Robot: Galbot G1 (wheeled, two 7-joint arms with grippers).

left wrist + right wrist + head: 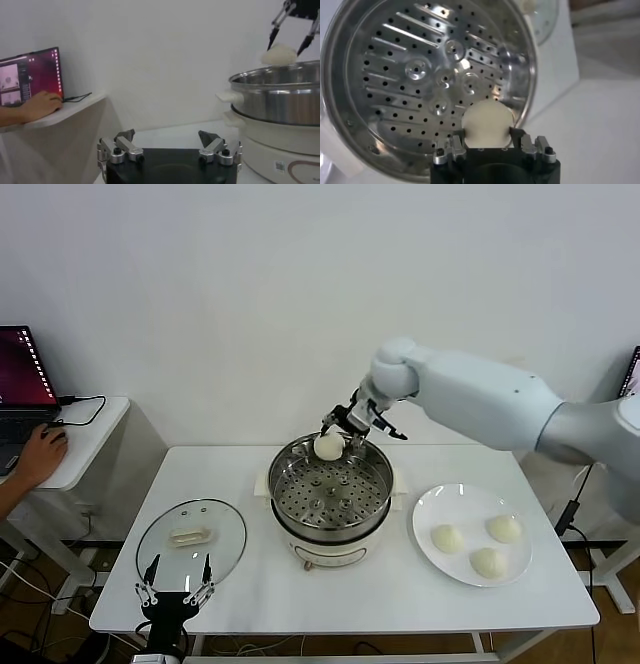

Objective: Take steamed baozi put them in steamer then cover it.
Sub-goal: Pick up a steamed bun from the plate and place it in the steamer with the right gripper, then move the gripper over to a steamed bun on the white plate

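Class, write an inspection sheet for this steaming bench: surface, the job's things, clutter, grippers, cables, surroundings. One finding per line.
Surface: white table, nothing spilled.
Job's things: steamer at centre, tray bare; one held baozi above its far rim; three plated baozi on the white plate; glass cover lying flat to the steamer's left.
Clutter: nothing seen.
Grippers: right gripper jaws closed on the held baozi; left gripper open, parked at the table's near edge by the cover.
Cables: black lead at the laptop.
Surroundings: side desk with laptop and a person's hand.
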